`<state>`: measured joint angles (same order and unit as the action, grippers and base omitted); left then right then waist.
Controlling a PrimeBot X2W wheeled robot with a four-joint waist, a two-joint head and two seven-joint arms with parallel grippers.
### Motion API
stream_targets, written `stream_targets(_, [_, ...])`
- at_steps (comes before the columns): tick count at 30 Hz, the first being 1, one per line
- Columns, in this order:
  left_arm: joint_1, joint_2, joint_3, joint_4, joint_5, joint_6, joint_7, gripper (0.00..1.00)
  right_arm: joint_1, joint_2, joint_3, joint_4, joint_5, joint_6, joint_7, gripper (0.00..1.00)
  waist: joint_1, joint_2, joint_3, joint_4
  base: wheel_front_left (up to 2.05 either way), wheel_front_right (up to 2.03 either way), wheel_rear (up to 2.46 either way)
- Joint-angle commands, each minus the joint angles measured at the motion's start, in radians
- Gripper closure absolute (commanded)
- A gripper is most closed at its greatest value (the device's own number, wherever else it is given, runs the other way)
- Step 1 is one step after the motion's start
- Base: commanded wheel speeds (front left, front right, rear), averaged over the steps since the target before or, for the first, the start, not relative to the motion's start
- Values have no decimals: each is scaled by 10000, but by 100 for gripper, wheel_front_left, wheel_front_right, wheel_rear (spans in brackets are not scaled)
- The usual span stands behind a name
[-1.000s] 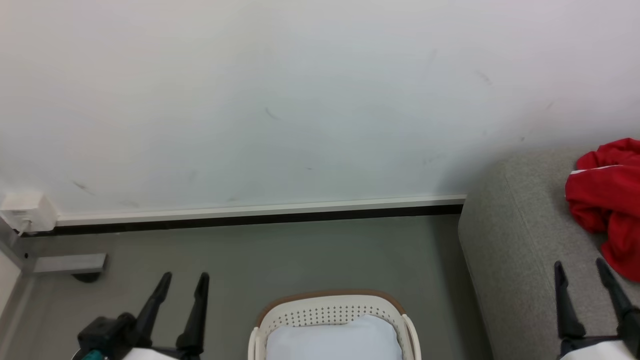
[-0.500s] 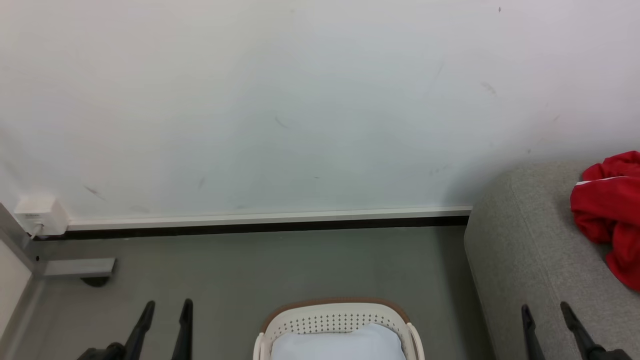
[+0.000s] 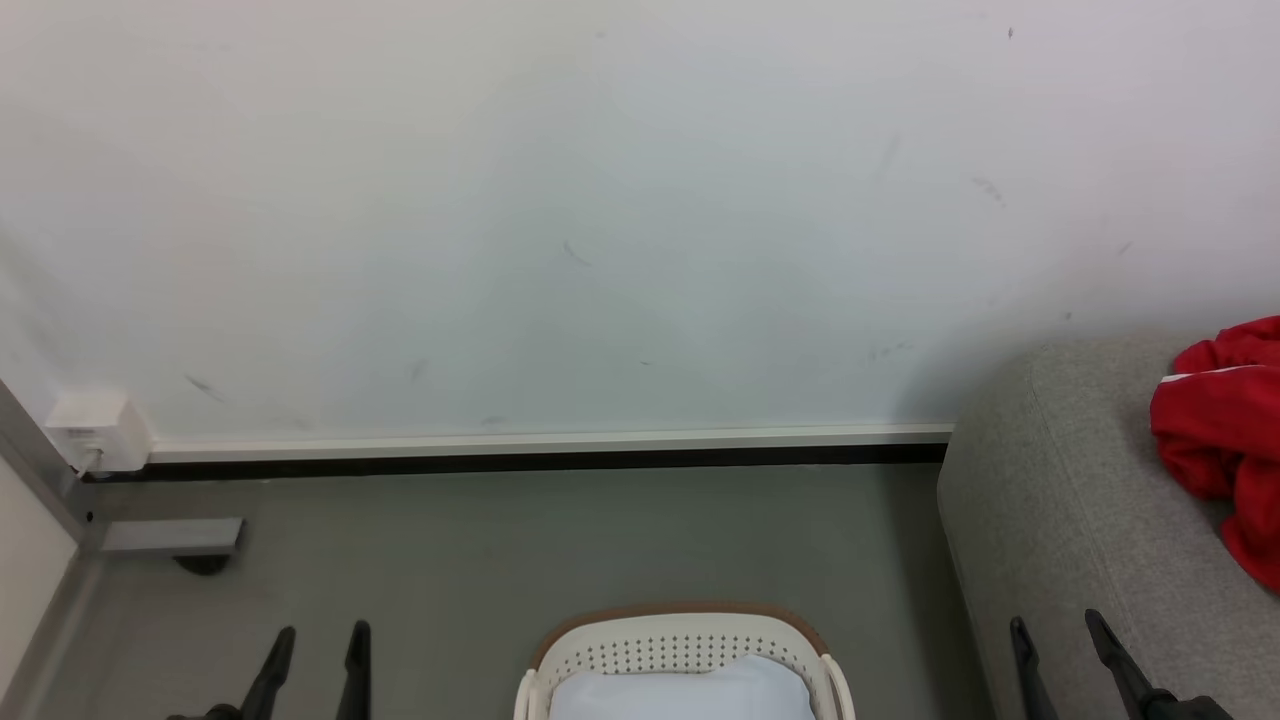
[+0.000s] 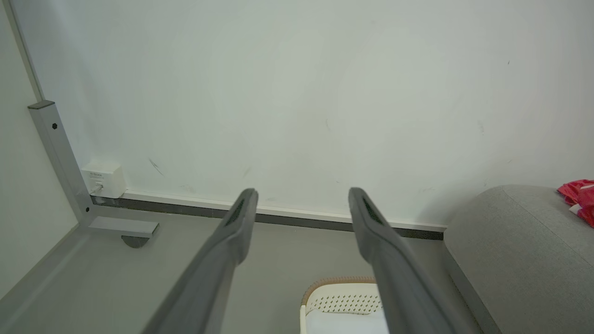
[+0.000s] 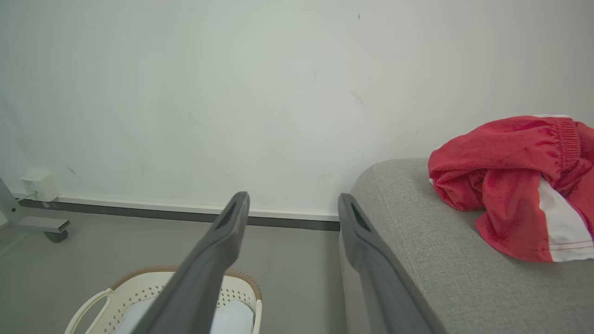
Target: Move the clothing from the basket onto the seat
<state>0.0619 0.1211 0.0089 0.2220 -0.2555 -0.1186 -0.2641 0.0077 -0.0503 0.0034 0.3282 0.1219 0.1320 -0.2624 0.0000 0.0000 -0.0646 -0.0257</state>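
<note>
I see soft red cloth clothing (image 5: 506, 185) on the seat's (image 5: 436, 273) rough grey weave — basket (image 3: 685, 640) perforated white plastic.

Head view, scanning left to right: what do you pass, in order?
white wall box → left gripper → basket → right gripper → clothing

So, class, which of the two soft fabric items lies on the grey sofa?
The red clothing with white panels lies crumpled on the seat; the pale blue cushion sits inside the white basket.
</note>
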Motion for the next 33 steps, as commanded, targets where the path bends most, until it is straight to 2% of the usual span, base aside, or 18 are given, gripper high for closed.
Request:
stream_targets(1, [-12,-8,59,64,135,-42,-5,0,-41,-6,57,21,63,-25,-35,0,0,0,-17,28,0,0,0])
stream_targets(15, [-132,-158,227,148,276,-126,-5,0,-59,-5,283,34,238,-25,-35,0,0,0,-106,53,0,0,0])
stream_targets(31, [-210,59,-177,234,-188,-133,-5,0,-92,-4,332,60,313,-25,-36,0,0,0,-23,-140,0,0,0])
stream_targets(32, [-142,-17,-184,273,-179,-102,2,100,-25,2,329,31,296,0,3,100,1,0,-26,-141,0,0,0])
stream_targets(33, [-113,-67,-199,355,-188,-102,8,100,18,10,326,103,303,0,19,100,1,0,-26,-142,0,0,0])
